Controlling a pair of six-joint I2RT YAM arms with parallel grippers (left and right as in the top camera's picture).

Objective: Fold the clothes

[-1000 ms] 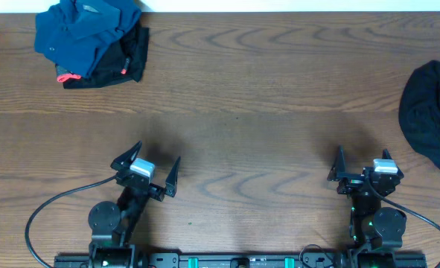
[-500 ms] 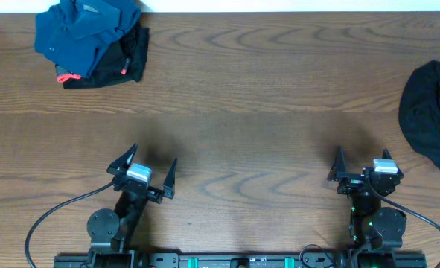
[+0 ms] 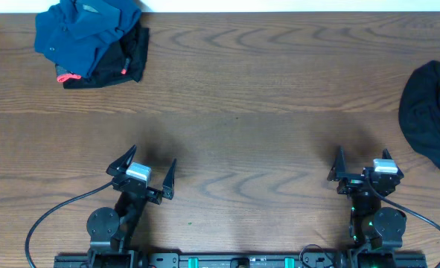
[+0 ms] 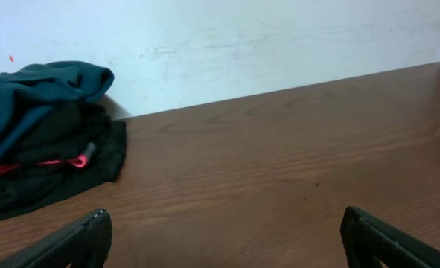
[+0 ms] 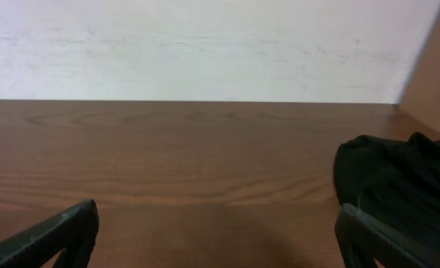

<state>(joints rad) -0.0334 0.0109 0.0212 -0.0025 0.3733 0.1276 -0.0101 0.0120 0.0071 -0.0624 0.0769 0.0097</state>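
A pile of folded clothes, blue on top of black with red trim, lies at the far left of the wooden table; it also shows in the left wrist view. A crumpled black garment lies at the right edge and shows in the right wrist view. My left gripper is open and empty near the front edge, left of centre. My right gripper is open and empty near the front right, just left of the black garment.
The brown wooden table stretches between the two piles. A white wall runs along the table's far edge. Black cables loop beside both arm bases at the front edge.
My left gripper has drawn back slightly toward the front edge and to the left. The right arm and both piles have not moved.
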